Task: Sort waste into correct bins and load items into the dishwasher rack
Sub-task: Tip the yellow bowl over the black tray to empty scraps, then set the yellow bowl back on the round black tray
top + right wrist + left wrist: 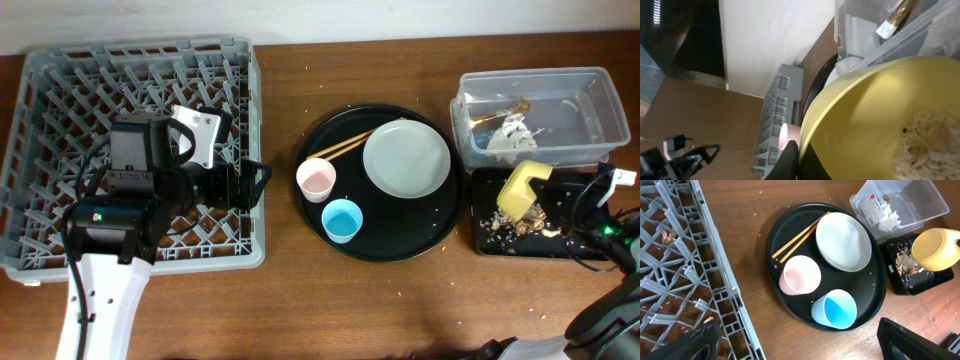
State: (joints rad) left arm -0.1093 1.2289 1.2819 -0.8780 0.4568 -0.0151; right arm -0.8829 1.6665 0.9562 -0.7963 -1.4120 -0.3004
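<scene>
My right gripper (548, 192) is shut on the rim of the yellow bowl (521, 189) and holds it tilted over the flat black tray (487, 237). Brownish noodle leftovers and crumbs (520, 226) lie in that tray. In the right wrist view the bowl (875, 115) fills the lower right of the frame, with noodles (927, 145) still inside and my fingers (801, 160) pinching its rim. The clear tub (590, 88) holds white paper scraps (510, 135). The pink cup (316, 180), blue cup (342, 220), grey-white plate (406, 160) and chopsticks (350, 144) sit on the round black tray (400, 245). My left gripper (256, 185) is open and empty over the right edge of the dishwasher rack (40, 90).
The left wrist view shows the rack edge (720, 270) on the left, the round tray (771, 230) with both cups and the plate ahead, and bare wooden table (780, 330) between them. Small crumbs dot the table.
</scene>
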